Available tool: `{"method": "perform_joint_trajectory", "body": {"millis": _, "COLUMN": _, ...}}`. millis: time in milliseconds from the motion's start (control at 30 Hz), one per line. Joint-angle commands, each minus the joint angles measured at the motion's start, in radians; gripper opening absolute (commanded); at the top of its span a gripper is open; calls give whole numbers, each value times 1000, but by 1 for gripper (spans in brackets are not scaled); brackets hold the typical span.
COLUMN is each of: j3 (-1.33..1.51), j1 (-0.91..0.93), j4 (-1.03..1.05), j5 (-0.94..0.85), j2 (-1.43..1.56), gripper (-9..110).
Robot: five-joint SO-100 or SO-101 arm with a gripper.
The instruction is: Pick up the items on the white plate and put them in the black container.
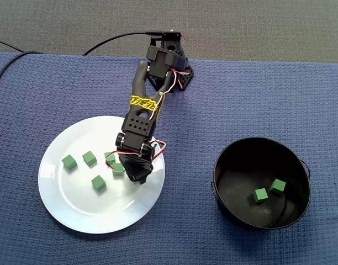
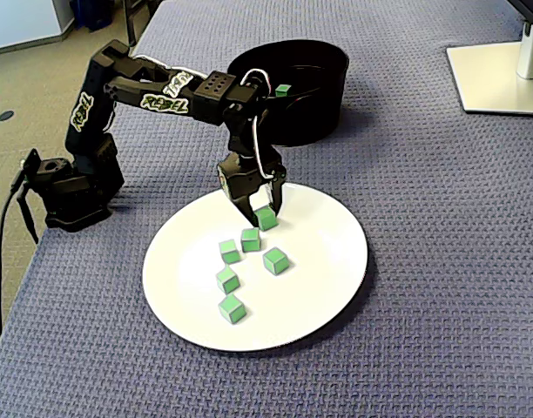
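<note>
Closure on one green cube (image 2: pixel 266 218) looks to be the step in hand; the jaws stand low over the white plate (image 2: pixel 327 287), set narrow about that cube near the plate's far rim in the side-on fixed view, though whether both pads press it I cannot tell; in the top-down fixed view the arm (image 1: pixel 144 110) hides all but a sliver of the cube. To do it well, I judge the jaws should square up on two flat faces, close until the cube cannot turn, then rise straight before any swing, so the tips neither scrape the plate nor drag it over the cloth; the nearest neighbour cube (image 2: pixel 251 239) lies just beside the fingers, and a sideways start could knock it. Five cubes lie loose on the plate, some close together; the black container (image 1: pixel 262 149) stands well apart from the plate, to its right in the top-down view, with two cubes (image 1: pixel 260 195) on its floor; its wall is tall, so the carry must clear the rim before release. A black cable (image 1: pixel 133 33) runs off behind the arm's base, and a pale stand foot (image 2: pixel 497 74) sits at a far corner of the blue-clothed worktop (image 1: pixel 224 94); both lie well away from the path.
</note>
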Motion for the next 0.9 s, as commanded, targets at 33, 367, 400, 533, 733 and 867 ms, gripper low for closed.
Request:
{"method": "perform_joint_trajectory", "body": {"millis": 33, "j3": -23, "j1": 11, "j4": 2, "j5": 17, "j2": 58, "gripper": 0}}
{"method": "perform_joint_trajectory", "body": {"millis": 367, "j3": -74, "j1": 181, "j4": 35, "j5": 193, "j2": 606, "gripper": 0}}
{"method": "perform_joint_trajectory", "body": {"millis": 400, "j3": -81, "j1": 186, "j4": 25, "j5": 215, "j2": 667, "gripper": 0}}
{"method": "perform_joint_trajectory", "body": {"millis": 533, "j3": -175, "j1": 121, "j4": -28, "j5": 291, "j2": 856, "gripper": 0}}
{"method": "perform_joint_trajectory", "body": {"millis": 733, "j3": -327, "j1": -287, "j4": -17, "j5": 264, "j2": 968, "gripper": 0}}
{"method": "perform_joint_trajectory", "body": {"millis": 867, "j3": -569, "j1": -580, "j4": 87, "j5": 279, "j2": 822, "gripper": 0}}
